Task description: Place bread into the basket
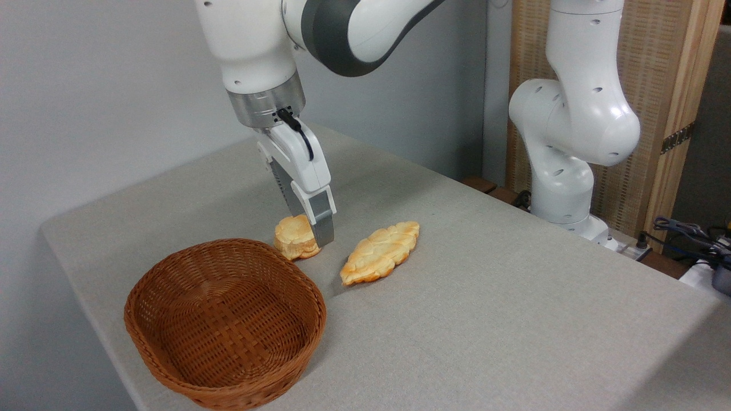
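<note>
The bread (293,237), a small golden bun with a lumpy toasted top, lies on the grey table just behind the basket's far rim. My gripper (308,229) reaches down over it, tilted, with its jaws apart. The near finger (323,224) hangs above the bun, not touching it. The far finger ends above the bun too. The bun rests on the table. The basket (171,342), oval reddish-brown wicker with low sides, sits at the front left with nothing in it.
A longer, flat braided pastry (380,252) lies to the right of the bun. The arm's white base (562,188) stands at the back right beside a wooden panel. Cables (685,234) lie at the far right edge.
</note>
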Controlling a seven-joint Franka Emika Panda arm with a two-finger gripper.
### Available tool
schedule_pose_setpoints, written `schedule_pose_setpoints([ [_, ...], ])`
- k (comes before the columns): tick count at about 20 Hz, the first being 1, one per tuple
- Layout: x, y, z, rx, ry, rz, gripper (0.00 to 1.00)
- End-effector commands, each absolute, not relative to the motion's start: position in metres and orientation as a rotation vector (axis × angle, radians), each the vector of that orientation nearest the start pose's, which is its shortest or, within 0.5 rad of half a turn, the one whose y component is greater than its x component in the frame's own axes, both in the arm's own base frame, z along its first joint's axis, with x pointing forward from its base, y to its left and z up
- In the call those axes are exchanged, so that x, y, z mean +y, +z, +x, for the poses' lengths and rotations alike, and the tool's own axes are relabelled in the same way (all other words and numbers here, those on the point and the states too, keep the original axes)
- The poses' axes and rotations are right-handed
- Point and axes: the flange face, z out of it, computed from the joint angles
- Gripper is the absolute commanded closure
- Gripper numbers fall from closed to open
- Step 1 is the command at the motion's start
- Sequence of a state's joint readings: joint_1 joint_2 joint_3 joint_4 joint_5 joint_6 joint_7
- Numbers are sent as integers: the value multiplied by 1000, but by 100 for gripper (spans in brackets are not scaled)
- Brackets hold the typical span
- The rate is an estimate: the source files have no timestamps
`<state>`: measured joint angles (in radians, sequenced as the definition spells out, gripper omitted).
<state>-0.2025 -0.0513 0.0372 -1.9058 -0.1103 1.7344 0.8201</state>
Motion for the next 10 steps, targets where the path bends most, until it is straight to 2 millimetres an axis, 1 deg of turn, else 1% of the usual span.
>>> schedule_pose_setpoints([
  [1, -137, 497, 503, 1623, 81, -2885, 0],
  [2, -147, 494, 501, 1644, 71, -2878, 0],
  [5, -170, 486, 496, 1686, 74, -2850, 0],
  [7, -185, 477, 491, 1720, 67, -2826, 0],
  [8, -188, 471, 488, 1731, 78, -2819, 0],
  [10, -190, 460, 490, 1727, 73, -2816, 0],
])
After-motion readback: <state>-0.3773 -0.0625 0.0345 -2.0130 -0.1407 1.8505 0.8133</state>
